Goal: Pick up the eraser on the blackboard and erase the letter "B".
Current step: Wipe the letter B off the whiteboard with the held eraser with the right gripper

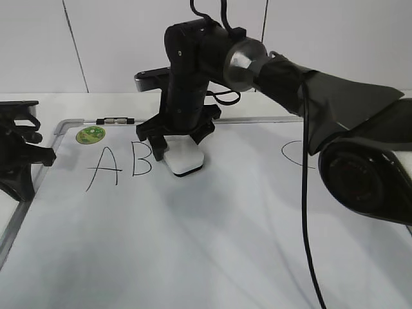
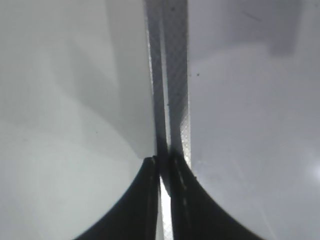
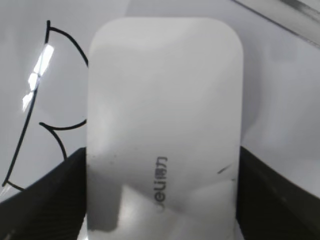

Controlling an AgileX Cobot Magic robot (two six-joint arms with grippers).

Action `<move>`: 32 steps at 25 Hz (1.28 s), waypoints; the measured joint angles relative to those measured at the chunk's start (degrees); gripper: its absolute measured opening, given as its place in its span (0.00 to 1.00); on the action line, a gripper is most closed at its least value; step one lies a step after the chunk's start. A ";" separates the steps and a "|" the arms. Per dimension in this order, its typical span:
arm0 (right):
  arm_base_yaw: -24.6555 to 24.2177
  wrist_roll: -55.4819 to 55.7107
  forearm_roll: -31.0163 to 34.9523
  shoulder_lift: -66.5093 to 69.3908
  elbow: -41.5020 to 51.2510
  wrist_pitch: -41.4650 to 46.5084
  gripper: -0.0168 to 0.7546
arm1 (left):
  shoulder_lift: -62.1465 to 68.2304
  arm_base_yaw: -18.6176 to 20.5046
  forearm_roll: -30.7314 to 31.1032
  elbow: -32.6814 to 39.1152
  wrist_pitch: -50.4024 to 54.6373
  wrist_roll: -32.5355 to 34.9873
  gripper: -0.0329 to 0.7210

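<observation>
The white eraser [image 1: 184, 161] is held between the fingers of my right gripper [image 1: 178, 147], low over the blackboard [image 1: 193, 251], just right of the letter "B" [image 1: 141, 159]. In the right wrist view the eraser [image 3: 165, 115] fills the middle between the jaws of the right gripper [image 3: 162, 200], and its left edge covers the right side of the "B" [image 3: 60, 127]. My left gripper [image 1: 38, 154] is at the board's left edge. In the left wrist view it [image 2: 165, 167] is shut and empty over the grey frame [image 2: 175, 75].
An "A" [image 1: 103, 168] is written left of the "B" and a "C" [image 1: 293, 154] at the right, partly hidden by the right arm. A round green sticker [image 1: 90, 134] sits at the board's top left corner. A white wall stands behind.
</observation>
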 joint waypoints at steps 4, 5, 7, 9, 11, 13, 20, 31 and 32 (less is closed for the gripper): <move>0.00 0.00 -0.37 0.00 0.00 0.00 0.85 | 0.00 0.00 0.00 0.00 0.03 0.00 0.07; 0.00 0.00 -0.49 0.00 0.00 0.00 0.85 | 0.00 0.00 0.00 0.00 0.03 0.00 0.07; 0.00 0.00 -0.90 0.00 0.00 0.00 0.85 | 0.00 0.00 0.00 0.00 0.03 0.00 0.07; 0.00 0.00 -1.54 0.00 0.00 0.00 0.84 | 0.00 0.00 0.00 0.00 0.03 0.00 0.07; 0.00 0.00 -1.69 0.00 0.00 0.00 0.84 | 0.00 0.00 0.00 0.00 0.03 0.00 0.07; 0.04 0.00 -1.82 0.00 0.00 0.00 0.83 | 0.00 0.00 0.00 0.00 0.03 0.00 0.07; 0.04 0.00 -1.82 0.00 -1.28 0.00 0.81 | 0.00 0.00 0.00 0.00 0.03 0.00 0.07; 0.13 0.00 -1.95 0.00 -1.79 0.00 0.79 | 0.00 0.00 0.00 0.00 0.12 0.00 0.07; 0.13 0.00 -2.30 0.00 -1.79 0.00 0.79 | 0.00 0.00 0.00 0.00 0.12 0.00 0.07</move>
